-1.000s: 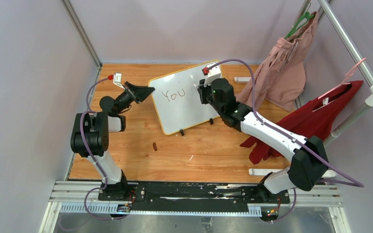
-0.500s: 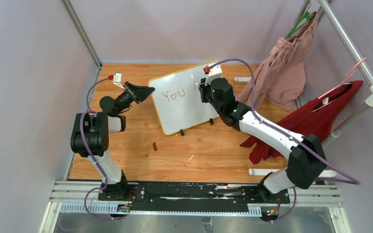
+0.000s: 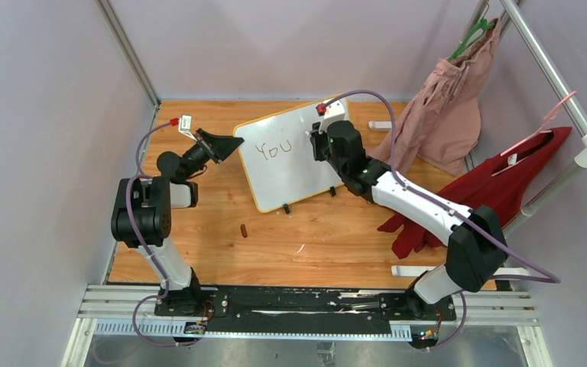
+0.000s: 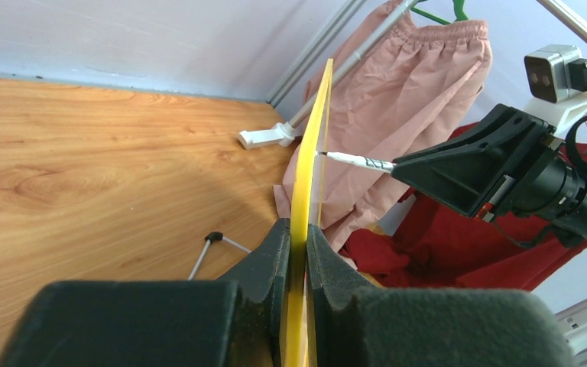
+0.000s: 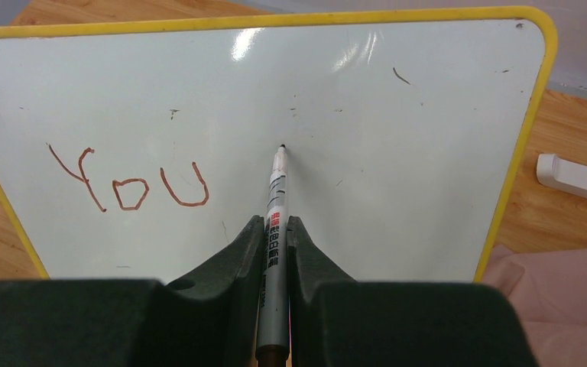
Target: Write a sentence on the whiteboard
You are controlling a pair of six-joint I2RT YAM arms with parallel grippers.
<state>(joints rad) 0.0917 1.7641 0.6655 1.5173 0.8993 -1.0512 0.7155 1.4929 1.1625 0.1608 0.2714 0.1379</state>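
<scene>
Yellow-framed white whiteboard [image 5: 397,153]: edge pinched by left gripper [image 4: 296,245]. White-barrelled marker [image 5: 275,206]: pinched by right gripper [image 5: 275,237], tip touching the board beside reddish-brown "YOU" [image 5: 130,187]. Step, by my judgement: starting the second word, which needs steady strokes.

Open worktop [image 3: 336,229] is left at 6 o'clock of the whiteboard [image 3: 290,176], with a small brown cylinder [image 3: 244,229] lying on it. Passage at 3 o'clock is blocked by hanging pink shorts [image 3: 443,115], at 4 o'clock by a red garment [image 3: 504,183]. The 9 o'clock edge is clamped by the left gripper [image 3: 237,143].
</scene>
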